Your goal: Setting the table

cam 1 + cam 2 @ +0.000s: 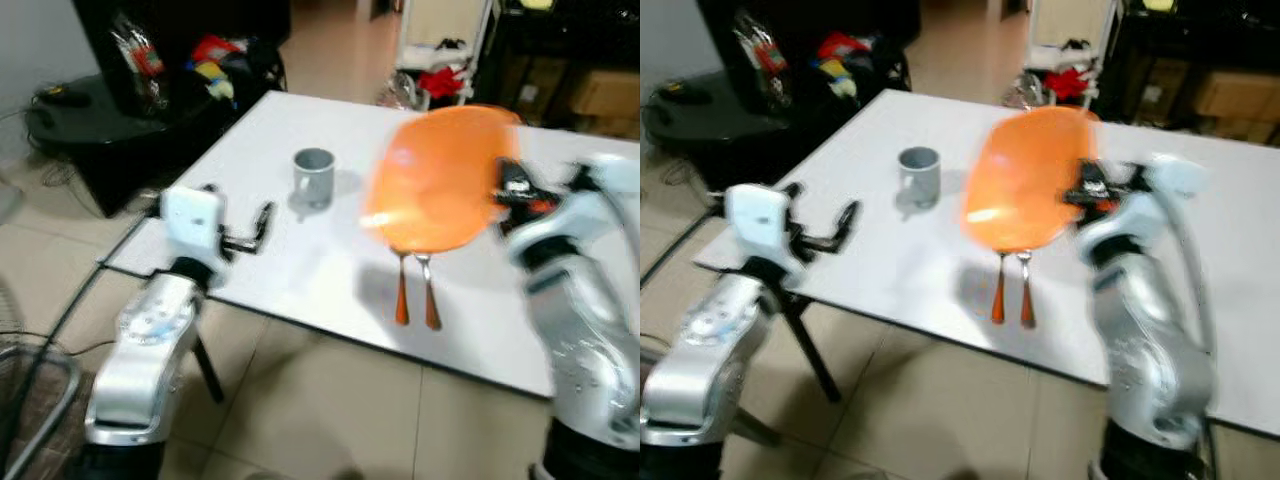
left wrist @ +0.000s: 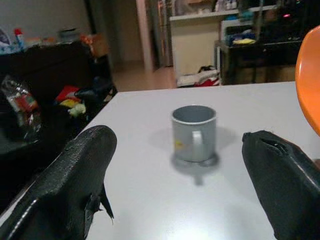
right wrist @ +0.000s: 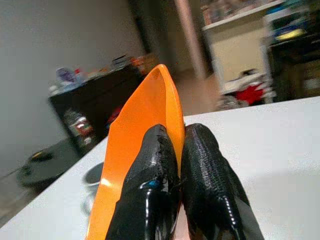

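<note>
orange plate (image 1: 440,180), one mug (image 1: 313,176), two utensils (image 1: 416,292)

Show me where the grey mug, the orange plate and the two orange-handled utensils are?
grey mug (image 1: 314,175), left eye view, on its side wall.
orange plate (image 1: 435,180), left eye view, on its broad face.
orange-handled utensils (image 1: 401,300), left eye view, on the left one's handle.

Glossy orange plastic plate (image 1: 440,180), matt grey mug (image 2: 194,132), smooth white tabletop (image 1: 300,260) (faintly reflective), rough-textured black pincer fingers (image 3: 207,170)
</note>
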Motion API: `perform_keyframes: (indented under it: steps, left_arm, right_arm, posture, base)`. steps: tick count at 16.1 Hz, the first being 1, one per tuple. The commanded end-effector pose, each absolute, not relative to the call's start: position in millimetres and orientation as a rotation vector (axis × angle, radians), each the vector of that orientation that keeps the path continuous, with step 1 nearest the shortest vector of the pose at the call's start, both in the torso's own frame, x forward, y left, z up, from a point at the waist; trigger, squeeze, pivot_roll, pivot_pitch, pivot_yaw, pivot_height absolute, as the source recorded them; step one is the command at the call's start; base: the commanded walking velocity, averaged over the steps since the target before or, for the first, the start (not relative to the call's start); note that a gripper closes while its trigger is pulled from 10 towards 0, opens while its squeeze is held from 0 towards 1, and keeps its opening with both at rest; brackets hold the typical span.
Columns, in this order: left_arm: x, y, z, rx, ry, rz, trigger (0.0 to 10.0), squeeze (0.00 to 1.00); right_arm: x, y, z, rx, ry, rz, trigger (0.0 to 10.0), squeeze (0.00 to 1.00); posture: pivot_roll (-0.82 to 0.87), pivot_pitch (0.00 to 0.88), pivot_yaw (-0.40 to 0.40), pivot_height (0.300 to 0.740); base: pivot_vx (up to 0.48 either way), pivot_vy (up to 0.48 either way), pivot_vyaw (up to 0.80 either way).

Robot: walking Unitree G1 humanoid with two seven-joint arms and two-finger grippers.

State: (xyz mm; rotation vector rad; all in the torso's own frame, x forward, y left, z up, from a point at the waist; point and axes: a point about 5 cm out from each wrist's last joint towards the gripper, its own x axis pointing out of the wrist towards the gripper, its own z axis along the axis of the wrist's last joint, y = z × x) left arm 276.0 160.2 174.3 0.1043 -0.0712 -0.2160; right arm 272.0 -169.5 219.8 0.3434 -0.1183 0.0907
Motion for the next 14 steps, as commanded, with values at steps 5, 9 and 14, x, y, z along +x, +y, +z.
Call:
perform_keyframes:
  steps: [5,9,14]
  left_arm:
    - [275.8,154.2,175.8,0.100,-0.074,-0.242,10.0,0.00]
    - [275.4,153.2,176.2,0.099,-0.074,-0.251,10.0,0.00]
    - [273.8,151.7,176.0,0.104,-0.067,-0.282,10.0,0.00]
  right_arm:
    - [271.4,-176.8,227.4,0.345,-0.160,0.072,10.0,0.00]
    - [271.8,-176.4,227.5,0.348,-0.160,0.074,10.0,0.00]
    - [276.7,-178.2,224.5,0.388,-0.136,0.069,10.0,0.00]
  posture:
    - [0.10,0.000,0.027,0.740]
    - [0.11,0.000,0.025,0.740]
    - [0.11,0.000,0.027,0.740]
  base:
    - [0.365,0.000,0.00]
    - [0.367,0.000,0.00]
    - [0.288,0.000,0.00]
